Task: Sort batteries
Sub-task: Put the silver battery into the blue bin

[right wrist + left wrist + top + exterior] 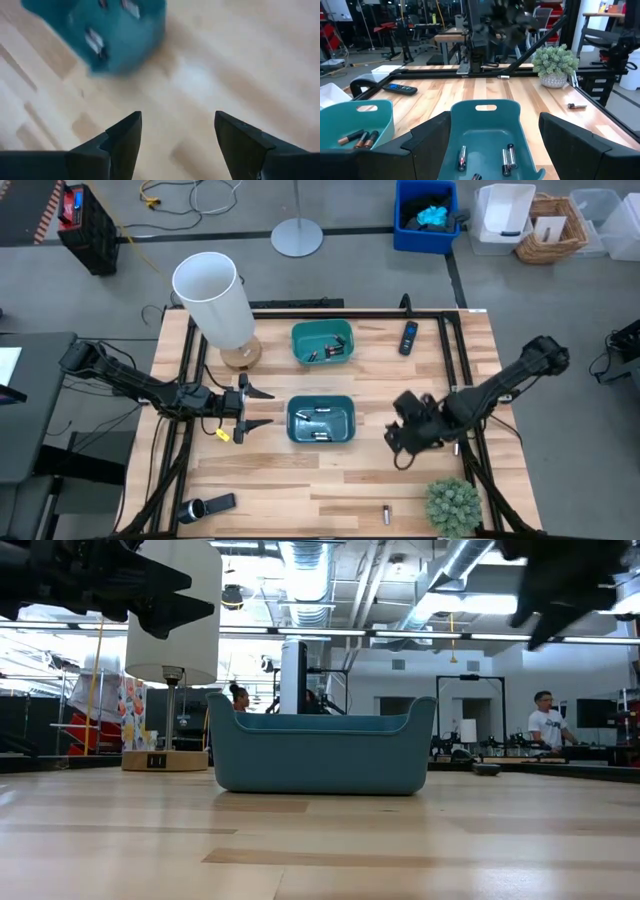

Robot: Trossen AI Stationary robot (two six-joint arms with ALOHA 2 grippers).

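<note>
Two teal bins stand mid-table: the near bin (321,420) and the far bin (323,342), each with several batteries lying in it. One battery (386,514) lies on the wood near the table's near edge, seen also as a small cylinder (577,106) in the left wrist view. My left gripper (258,408) hovers open just left of the near bin, level with it. My right gripper (398,432) hangs open above bare wood right of the near bin, pointing down; nothing lies between its fingers (177,131).
A white lamp (215,302) on a wooden base stands at the far left. A black remote (408,337) lies right of the far bin. A flashlight-like cylinder (205,507) lies near the near left corner, a potted plant (452,505) at the near right. A black frame rail (462,370) borders the table.
</note>
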